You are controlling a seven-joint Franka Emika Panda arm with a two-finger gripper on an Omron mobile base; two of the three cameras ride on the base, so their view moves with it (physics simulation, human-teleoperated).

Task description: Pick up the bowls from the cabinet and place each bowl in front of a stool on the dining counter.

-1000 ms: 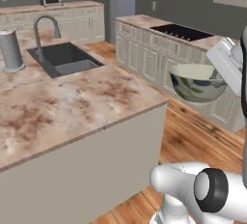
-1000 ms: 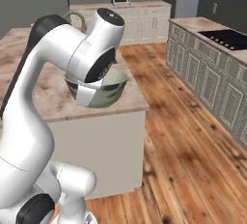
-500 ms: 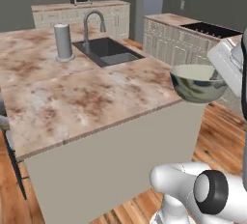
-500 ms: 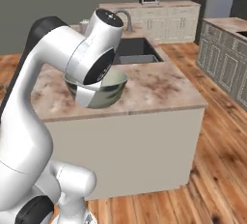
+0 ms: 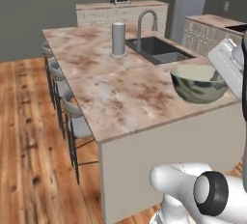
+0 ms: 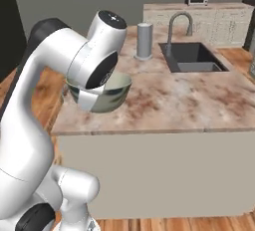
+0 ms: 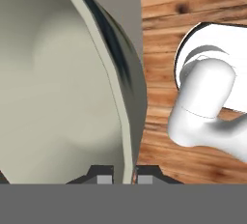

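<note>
Left base view: a deep round bowl (image 5: 198,84), glossy grey-green outside and cream inside, hangs upright in the air at the near right corner of the pink-brown marbled dining counter (image 5: 116,80). A grey cylindrical canister (image 5: 118,38) stands beside the dark inset sink (image 5: 157,49) with its curved steel faucet (image 5: 145,21). Grey padded stools (image 5: 77,121) line the counter's left side.

Right base view: the bowl (image 6: 102,91) sits under the white arm's wrist, over the counter's (image 6: 184,100) near left corner.

Hand view: the gripper (image 7: 118,175) pinches the bowl's (image 7: 58,83) rim between its dark fingertips (image 7: 102,174), above wooden floor (image 7: 164,30).
</note>
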